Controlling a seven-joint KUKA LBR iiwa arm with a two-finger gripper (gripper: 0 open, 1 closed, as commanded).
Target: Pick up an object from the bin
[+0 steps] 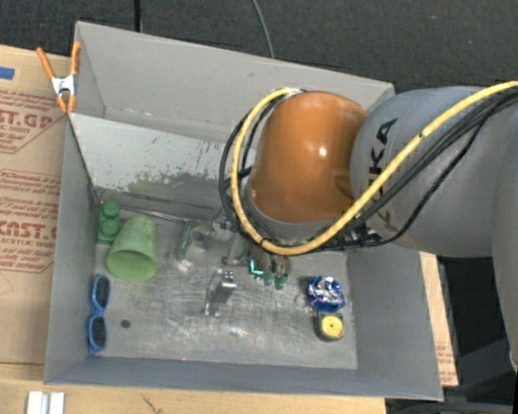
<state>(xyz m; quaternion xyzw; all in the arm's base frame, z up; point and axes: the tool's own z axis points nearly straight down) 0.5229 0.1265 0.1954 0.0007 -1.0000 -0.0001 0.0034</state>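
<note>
Approach step: my gripper (220,293) hangs low over bare floor in the bin (158,330), between the green cup (134,249), left, and a blue-and-white wad (325,295), right. How far it is open I cannot tell, and I see nothing held. Next, I judge, I must centre over one.

Single overhead view, tipped somewhat to one side.
Looking down from close above into the grey bin (65,299), floor and walls filling the middle of the frame, far wall toward the top; arm (453,170) entering at the right edge, covering the upper right.
</note>
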